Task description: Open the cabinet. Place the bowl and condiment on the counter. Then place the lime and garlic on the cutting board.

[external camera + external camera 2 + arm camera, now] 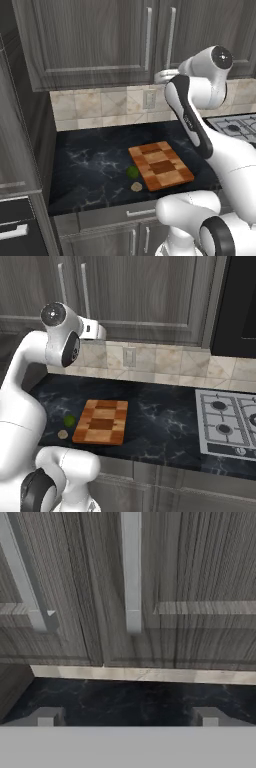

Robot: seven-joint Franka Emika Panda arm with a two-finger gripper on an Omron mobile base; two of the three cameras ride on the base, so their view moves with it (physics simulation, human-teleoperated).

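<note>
cabinet [100,40]: wall unit above the counter, both doors shut; two long silver bar handles meet near the middle seam, seen close in the hand view
right-door handle [131,572]: vertical bar, lower end roughly centred above the fingertips, apart from them
left-door handle [22,572]: slanted in the hand view, off to the side
bowl, condiment: presumably behind the closed doors, can't confirm
counter [90,165]: black veined marble under the cabinet; no bowl or jar on it
cutting board [161,165]: checkered wood, lies flat on the counter, nothing on it
lime [132,172]: on the counter, just beside the board's left edge, not on it
garlic [136,186]: on the counter, just in front of the lime, near the board's front corner, off the board
progress: nothing done as far as the frames show; cabinet opening is the step in hand, then bowl, condiment, lime and garlic all left
gripper [127,718]: jaws spread wide, nothing between them, facing the door fronts near the lower rail
arm pose: raised high from the base, elbow bent over the board, forearm reaching back toward the cabinet's centre seam; hand level with the bottom of the doors
next move (judgement): needs to line up on one bar handle and close on it before pulling
</note>
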